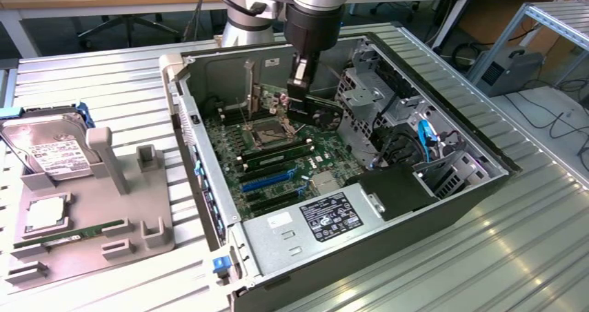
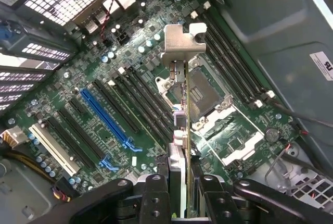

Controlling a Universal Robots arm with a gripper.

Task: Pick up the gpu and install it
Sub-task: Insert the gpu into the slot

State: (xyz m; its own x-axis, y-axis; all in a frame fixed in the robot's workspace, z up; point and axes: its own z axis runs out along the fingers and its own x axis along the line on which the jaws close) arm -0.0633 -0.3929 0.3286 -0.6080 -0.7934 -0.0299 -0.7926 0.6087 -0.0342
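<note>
In the exterior view my arm (image 1: 313, 8) reaches down into the open computer case (image 1: 432, 215), which lies on the ribbed metal bench (image 1: 525, 264). My jaws are closed on the gpu (image 1: 316, 110); it hangs on its edge over the motherboard (image 1: 276, 170), near the CPU socket (image 1: 274, 134). At the exterior view's left a hard drive (image 1: 46, 153) leans on a grey fixture (image 1: 110, 222). Its white label, and the power supply sticker (image 1: 329, 215), are too small for me to read.

In the wrist view the gpu (image 2: 179, 130) stands upright between my fingers (image 2: 156, 193), with its silver bracket (image 2: 182, 44) at the far end. It is over the board between the black slots (image 2: 140, 104) and the socket (image 2: 200, 91); the blue slot (image 2: 104, 112) is apart from it. On the white sticker (image 2: 323, 65) on the case wall the letters are unclear.
</note>
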